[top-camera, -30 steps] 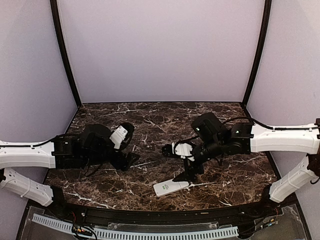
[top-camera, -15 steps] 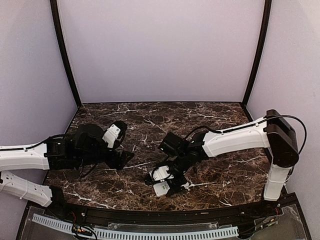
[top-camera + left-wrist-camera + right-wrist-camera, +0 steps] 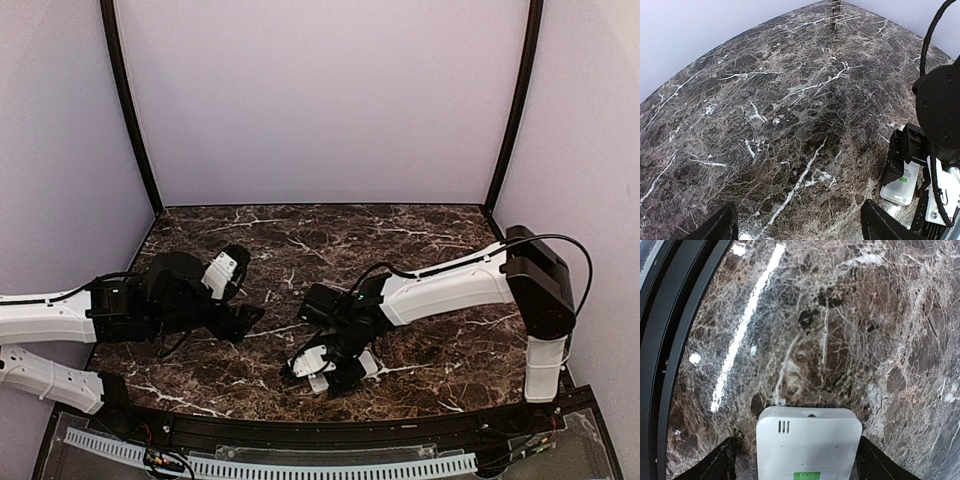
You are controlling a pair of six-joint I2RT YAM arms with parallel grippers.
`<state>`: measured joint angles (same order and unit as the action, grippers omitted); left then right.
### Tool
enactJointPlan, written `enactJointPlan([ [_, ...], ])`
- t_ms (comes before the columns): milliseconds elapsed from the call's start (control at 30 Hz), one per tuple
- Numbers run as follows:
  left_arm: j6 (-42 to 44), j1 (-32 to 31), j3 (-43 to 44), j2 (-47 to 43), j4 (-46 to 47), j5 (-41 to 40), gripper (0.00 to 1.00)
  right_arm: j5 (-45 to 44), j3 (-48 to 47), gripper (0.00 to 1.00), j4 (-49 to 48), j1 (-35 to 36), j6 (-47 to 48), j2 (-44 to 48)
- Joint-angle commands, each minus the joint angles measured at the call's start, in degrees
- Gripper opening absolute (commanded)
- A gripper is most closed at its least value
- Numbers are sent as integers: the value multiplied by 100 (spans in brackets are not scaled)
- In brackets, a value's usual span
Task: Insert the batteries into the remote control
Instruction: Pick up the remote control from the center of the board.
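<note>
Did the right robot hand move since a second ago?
Yes. The right gripper came nearer the table's front rail and leftward; now its jaws straddle the remote control.

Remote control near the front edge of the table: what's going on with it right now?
The right gripper is down over the white remote control, with one finger on each side of the handset. I can't tell whether the fingers are pressing it. The left gripper hovers open and empty above the marble table, off to one side. No batteries show in any view, so there is no sign of loading yet.
</note>
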<state>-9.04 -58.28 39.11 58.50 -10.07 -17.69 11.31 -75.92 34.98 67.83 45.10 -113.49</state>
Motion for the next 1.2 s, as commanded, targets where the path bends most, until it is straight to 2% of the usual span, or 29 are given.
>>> enactJointPlan([
  [0,26,42,-105,-118,-50,-38,84,-293,-80,77,297,80,-105,-16],
  [433,85,45,-114,-109,-50,18,83,-112,-247,48,361,74,-195,190],
  [867,411,45,-252,-216,292,319,82,648,-183,39,-37,-309,-587,1120],
  [1167,723,42,-163,-98,732,1060,80,1178,-18,34,-563,-710,-1011,1930],
])
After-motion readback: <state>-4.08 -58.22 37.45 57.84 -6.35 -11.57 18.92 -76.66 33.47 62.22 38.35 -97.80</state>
